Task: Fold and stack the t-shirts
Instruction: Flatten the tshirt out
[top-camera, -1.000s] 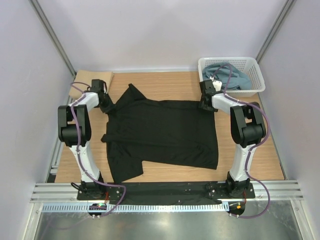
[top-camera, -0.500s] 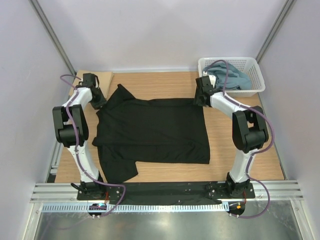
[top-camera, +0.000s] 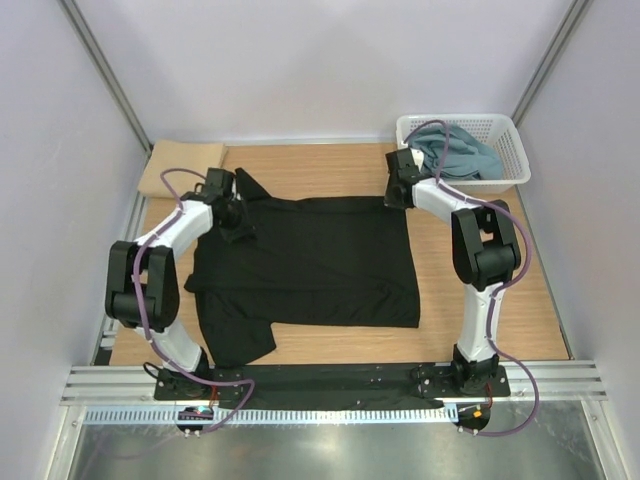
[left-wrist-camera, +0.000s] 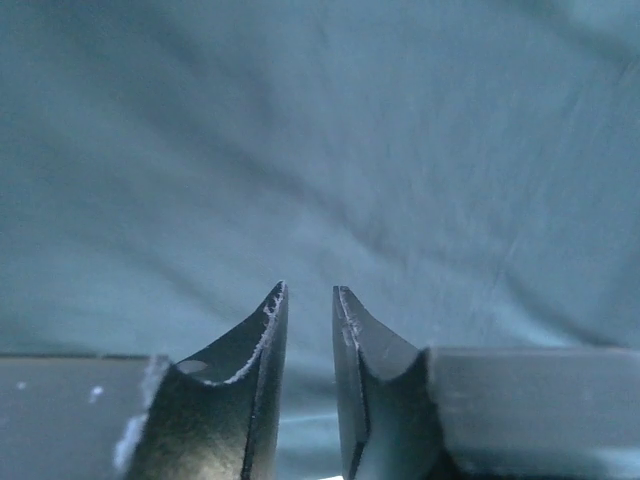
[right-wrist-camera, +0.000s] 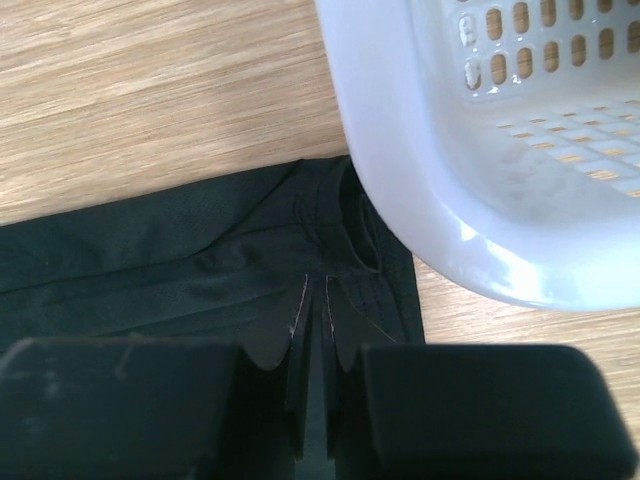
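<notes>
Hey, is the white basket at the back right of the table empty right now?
No, a crumpled blue-grey t-shirt lies inside the white basket in the top view.

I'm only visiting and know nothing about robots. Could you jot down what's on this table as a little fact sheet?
surface: wooden table
mid-table: black t-shirt, spread mostly flat
left gripper: over the shirt's far left part, jaws slightly apart, nothing between them
right gripper: closed on the shirt's far right corner, beside the basket
far right corner: white basket holding a blue-grey t-shirt
far left corner: folded tan t-shirt
</notes>
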